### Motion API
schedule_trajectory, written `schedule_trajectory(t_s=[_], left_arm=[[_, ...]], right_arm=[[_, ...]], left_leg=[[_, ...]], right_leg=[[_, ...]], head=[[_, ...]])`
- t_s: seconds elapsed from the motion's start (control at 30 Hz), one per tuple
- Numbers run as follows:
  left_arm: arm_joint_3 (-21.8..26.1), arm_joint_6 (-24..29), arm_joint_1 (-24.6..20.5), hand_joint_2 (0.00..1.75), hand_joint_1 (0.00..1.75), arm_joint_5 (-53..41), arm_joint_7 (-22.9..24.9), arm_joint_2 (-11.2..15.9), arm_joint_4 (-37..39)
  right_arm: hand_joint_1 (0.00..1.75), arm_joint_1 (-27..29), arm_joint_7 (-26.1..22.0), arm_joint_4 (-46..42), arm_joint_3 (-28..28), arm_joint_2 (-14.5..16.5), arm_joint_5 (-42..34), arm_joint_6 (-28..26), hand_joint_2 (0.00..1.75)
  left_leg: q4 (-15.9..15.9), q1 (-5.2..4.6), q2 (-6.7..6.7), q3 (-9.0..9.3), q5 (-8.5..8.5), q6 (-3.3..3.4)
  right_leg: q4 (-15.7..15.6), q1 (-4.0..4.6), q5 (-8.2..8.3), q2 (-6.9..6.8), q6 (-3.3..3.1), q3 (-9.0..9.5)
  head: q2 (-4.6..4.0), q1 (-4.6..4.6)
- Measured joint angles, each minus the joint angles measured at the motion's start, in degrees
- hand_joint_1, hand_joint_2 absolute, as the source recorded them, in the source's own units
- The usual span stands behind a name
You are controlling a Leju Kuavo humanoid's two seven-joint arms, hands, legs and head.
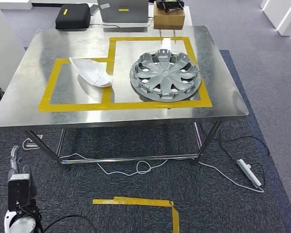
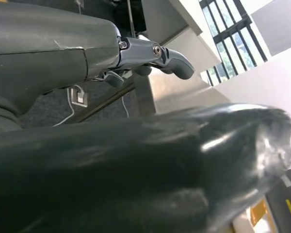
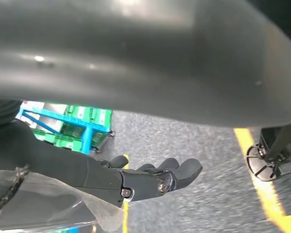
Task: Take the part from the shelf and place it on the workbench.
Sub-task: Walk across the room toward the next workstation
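A grey wheel cover (image 1: 165, 75) lies flat on the steel counter (image 1: 34, 53), toward 3 o'clock, inside the yellow tape lines (image 1: 126, 105). A white curved part (image 1: 91, 73) lies near it at 9 o'clock, across a tape line. Both look like thin plastic, so they are likely light, a bit bendy and smooth. The rim is the best place to hold the wheel cover. The left hand (image 2: 151, 56) hangs down with fingers apart, holding nothing. The right hand (image 3: 151, 177) is also spread and holds nothing.
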Motion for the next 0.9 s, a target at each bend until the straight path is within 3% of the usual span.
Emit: schedule_trajectory(t_s=[0.03,0.07,0.1,0.17,0.23,0.27,0.37,0.4,0.43,0.47,0.53,0.6,0.63,0.7,0.77,0.8,0.87,0.9], left_arm=[[0.5,-0.2,-0.3,0.0,0.0,0.0,-0.1,0.0,0.7],[1.1,-0.5,-0.5,0.0,0.0,0.1,-0.3,0.0,1.7],[1.8,-0.8,-0.8,0.0,0.0,0.2,-0.8,0.0,2.8],[3.8,-1.6,-1.3,0.0,0.0,0.5,-2.0,-0.1,5.5],[6.3,-1.8,-1.9,0.0,0.0,0.7,-2.9,-0.3,8.7],[7.8,-1.5,-2.2,0.0,0.0,0.8,-3.2,-0.4,10.6],[13.4,0.2,-3.6,0.0,0.0,0.8,-5.8,0.3,19.0],[15.3,0.6,-4.1,0.0,0.0,0.5,-6.7,0.8,22.2],[16.9,1.0,-4.5,0.0,0.0,0.1,-7.3,1.3,25.4],[18.4,1.5,-4.9,0.0,0.0,-0.4,-7.5,1.9,28.4],[20.5,2.3,-5.5,0.0,0.0,-1.5,-7.8,3.1,33.7],[22.2,3.0,-6.1,0.0,0.0,-2.3,-7.9,4.2,38.6],[23.0,3.3,-6.3,0.0,0.0,-2.5,-8.0,4.6,40.8],[24.3,3.9,-6.5,0.0,0.0,-3.0,-8.0,5.3,44.7],[25.2,4.3,-6.7,0.0,0.0,-3.3,-8.0,5.7,47.7],[25.5,4.5,-6.9,0.0,0.0,-3.4,-8.0,5.9,48.9],[26.1,4.7,-7.1,0.0,0.0,-3.7,-7.7,6.1,50.9],[26.3,4.8,-7.3,0.0,0.0,-4.0,-7.4,6.3,51.9]], right_arm=[[0.0,-0.1,0.0,0.0,0.0,0.0,0.1,0.0,0.0],[0.0,-0.1,0.0,0.0,0.0,0.0,0.1,0.1,0.0],[0.0,-0.3,0.0,0.0,0.0,0.0,0.2,0.2,0.0],[0.0,-0.4,-0.2,-0.1,-0.1,0.0,0.4,0.4,0.0],[0.0,-0.3,-0.5,0.0,-0.3,0.0,0.7,0.8,0.0],[0.0,-0.2,-0.5,0.0,-0.4,0.0,1.0,1.0,0.0],[0.0,-0.3,-0.5,0.2,-0.5,0.0,1.8,2.0,0.0],[0.0,-0.3,-0.5,0.3,-0.5,0.0,2.0,2.2,0.0],[0.0,-0.3,-0.5,0.5,-0.5,0.1,2.3,2.2,0.0],[0.0,-0.3,-0.5,0.6,-0.5,0.2,2.5,2.1,0.0],[0.0,-0.4,-0.5,0.9,-0.5,0.5,3.0,1.9,0.0],[0.0,-0.7,-0.5,1.2,-0.5,0.6,3.4,1.8,0.0],[0.0,-0.9,-0.5,1.3,-0.5,0.6,3.6,1.8,0.0],[0.0,-1.0,-0.7,1.5,-0.5,0.6,3.8,1.8,0.0],[0.0,-1.0,-0.9,1.6,-0.5,0.7,4.0,1.8,0.0],[0.0,-1.0,-1.0,1.7,-0.5,0.7,4.1,1.8,0.0],[0.0,-1.1,-1.0,1.8,-0.5,0.7,4.2,1.8,0.0],[0.0,-1.1,-1.0,1.8,-0.5,0.7,4.3,1.8,0.0]], left_leg=[[0.2,-0.12,0.09,-0.66,0.51,-0.15],[0.4,-0.23,0.17,-1.17,1.02,-0.35],[0.5,-0.26,0.27,-1.47,1.6,-0.6],[0.4,-0.18,0.47,-1.83,2.78,-1.2],[0.7,0.04,0.23,-2.27,2.23,-1.95],[2.0,0.15,-0.02,-2.73,0.36,-2.37],[12.3,0.66,-0.46,-5.01,-8.31,-3.41],[15.6,0.79,-0.48,-5.35,-9.56,-3.63],[17.1,0.92,-0.49,-4.97,-9.33,-3.77],[16.4,1.04,-0.51,-3.59,-8.08,-3.86],[9.4,1.26,-0.7,1.6,-5.36,-3.9],[2.2,1.18,-1.22,5.85,-4.94,-3.61],[0.7,1.06,-1.45,6.57,-5.27,-3.4],[0.2,0.97,-1.44,6.3,-5.13,-2.82],[0.0,1.08,-1.23,5.44,-4.41,-1.74],[-0.1,1.1,-1.12,4.78,-3.85,-1.12],[0.0,0.8,-1.03,3.31,-2.69,-0.46],[0.0,0.59,-0.97,2.51,-2.06,-0.33]], right_leg=[[-4.5,0.15,0.8,-0.27,-0.35,3.54],[-9.5,0.33,0.64,-0.55,-0.67,7.11],[-13.1,0.53,0.06,-0.75,-0.92,9.4],[-16.4,0.83,-0.48,-0.84,-1.32,10.71],[-16.4,0.72,0.6,-0.92,-2.07,9.59],[-16.4,0.62,1.25,-1.01,-2.54,9.0],[-16.1,0.57,3.1,-0.99,-3.22,6.87],[-15.8,0.57,3.69,-0.91,-3.21,6.0],[-15.4,0.55,4.22,-0.84,-3.13,5.09],[-15.0,0.51,4.68,-0.78,-3.0,4.04],[-14.1,0.46,5.28,-0.73,-2.62,2.33],[-13.3,0.54,5.8,-0.72,-2.07,1.18],[-13.1,0.58,6.15,-0.71,-1.75,0.77],[-12.9,0.54,6.7,-0.61,-1.01,0.26],[-11.3,0.46,4.61,-0.49,-0.39,-0.85],[-8.9,0.44,2.2,-0.44,-0.21,-1.82],[-1.4,0.41,-3.18,-0.41,-0.11,-4.01],[2.1,0.43,-4.64,-0.41,-0.15,-4.62]], head=[[0.0,-0.01],[0.0,-0.02],[0.0,-0.03],[0.0,0.04],[0.0,0.11],[0.0,-0.02],[0.0,-0.29],[0.0,-0.29],[0.0,-0.33],[0.0,-0.33],[0.0,-0.36],[0.0,-0.32],[0.0,-0.32],[0.0,-0.31],[0.0,-0.15],[0.0,-0.02],[0.0,0.19],[0.0,0.19]])
